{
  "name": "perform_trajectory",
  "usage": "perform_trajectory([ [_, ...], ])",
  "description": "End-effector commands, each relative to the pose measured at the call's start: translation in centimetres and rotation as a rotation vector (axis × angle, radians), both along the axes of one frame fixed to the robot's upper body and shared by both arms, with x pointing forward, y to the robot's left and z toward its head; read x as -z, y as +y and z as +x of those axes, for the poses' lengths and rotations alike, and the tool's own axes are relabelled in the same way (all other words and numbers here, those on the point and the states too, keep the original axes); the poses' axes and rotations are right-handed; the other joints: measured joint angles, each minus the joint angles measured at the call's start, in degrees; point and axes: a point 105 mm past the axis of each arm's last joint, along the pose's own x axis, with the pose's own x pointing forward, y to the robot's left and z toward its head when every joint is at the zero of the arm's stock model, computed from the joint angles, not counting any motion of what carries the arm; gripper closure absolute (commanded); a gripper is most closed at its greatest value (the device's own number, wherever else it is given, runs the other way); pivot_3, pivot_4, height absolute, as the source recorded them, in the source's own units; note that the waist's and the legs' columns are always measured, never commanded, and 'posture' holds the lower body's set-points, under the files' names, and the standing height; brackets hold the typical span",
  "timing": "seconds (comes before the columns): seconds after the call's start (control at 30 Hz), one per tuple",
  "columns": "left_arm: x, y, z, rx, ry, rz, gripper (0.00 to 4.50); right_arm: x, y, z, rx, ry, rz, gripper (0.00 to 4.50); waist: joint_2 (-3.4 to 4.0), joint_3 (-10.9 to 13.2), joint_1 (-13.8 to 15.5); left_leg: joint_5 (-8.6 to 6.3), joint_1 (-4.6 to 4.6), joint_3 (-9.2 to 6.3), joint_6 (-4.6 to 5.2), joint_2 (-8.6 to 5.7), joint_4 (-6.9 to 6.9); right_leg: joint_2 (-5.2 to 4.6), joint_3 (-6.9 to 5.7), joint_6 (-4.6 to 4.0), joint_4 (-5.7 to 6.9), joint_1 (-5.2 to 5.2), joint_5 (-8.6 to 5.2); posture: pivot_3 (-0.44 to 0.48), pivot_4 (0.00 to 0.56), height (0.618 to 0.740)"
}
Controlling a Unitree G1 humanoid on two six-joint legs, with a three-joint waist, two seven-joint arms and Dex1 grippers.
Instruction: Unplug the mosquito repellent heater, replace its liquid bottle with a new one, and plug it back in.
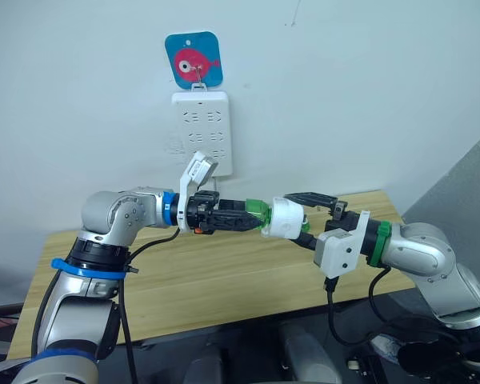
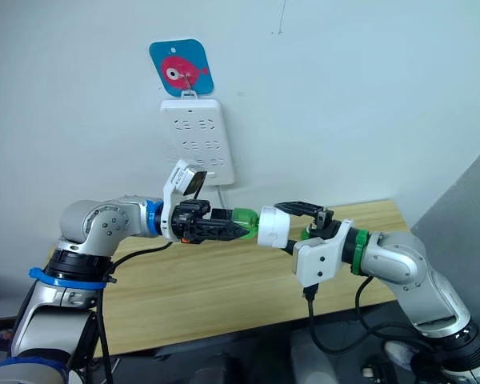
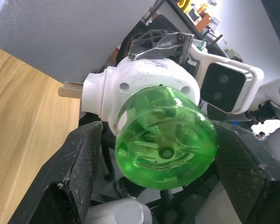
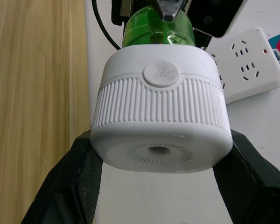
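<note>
Heater (image 1: 286, 218) is off the wall, held in mid-air above the bench (image 1: 224, 272), between the two arms. Right gripper (image 4: 161, 140) is clamped across the white ribbed body, one finger (image 4: 67, 186) on each side, vent hole facing its wrist camera. Prongs (image 3: 70, 89) stick out sideways, free of any socket.

Green bottle (image 3: 164, 140) is seated in the heater, base pointing at the left arm. Left gripper (image 3: 161, 154) fingers sit on either side of the bottle; from the head view it looks pinched, but the fingers are still part open, not yet clamped on the bottle.

Reason for the pose, as I judge it: right holds the body fixed, left turns or pulls the bottle out along the shared axis. Opposed grips once the left closes, so neither part can then spin free.

Bench is light wood, bare where visible. Plain white wall behind. White power strip (image 2: 196, 140) hangs on it under a blue tag with a red fish (image 2: 181, 68), well above the arms. Grey panel at right edge.
</note>
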Motion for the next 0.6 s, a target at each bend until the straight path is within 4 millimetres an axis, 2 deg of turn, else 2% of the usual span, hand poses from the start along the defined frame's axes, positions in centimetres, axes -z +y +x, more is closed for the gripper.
perform_trajectory([
  [0.03,-1.00,-0.32,0.04,0.003,-0.052,-0.021,1.14,-1.05,-0.20,-0.16,-0.001,-0.029,0.020,1.55,0.00,0.00,0.00,0.00,0.00,0.00,0.00,0.00,0.00,0.00,0.00,0.00,0.00,0.00,0.00,-0.228,0.126,0.740],
  [0.17,-0.98,-0.62,-0.45,0.020,-0.056,-0.020,2.11,-0.91,-0.19,-0.19,0.003,-0.019,0.017,1.55,0.00,0.00,-0.01,0.00,0.00,0.00,0.00,0.00,0.00,0.00,0.00,0.00,0.00,0.00,0.00,-0.227,0.127,0.740],
  [0.2,-1.02,-0.68,-0.50,0.021,-0.055,-0.024,2.21,-0.88,-0.18,-0.20,0.003,-0.018,0.016,1.55,0.00,-0.01,-0.01,0.00,0.00,0.00,0.00,0.00,0.00,0.00,0.00,0.00,0.00,0.00,0.00,-0.227,0.127,0.740],
  [0.6,-0.91,-0.71,-0.86,0.036,-0.051,-0.028,2.21,-0.79,-0.13,-0.66,-0.010,0.044,0.049,1.55,0.00,-0.01,-0.01,0.00,0.00,0.00,0.00,0.00,0.00,0.00,0.00,0.00,0.00,0.00,0.00,-0.229,0.128,0.740],
])
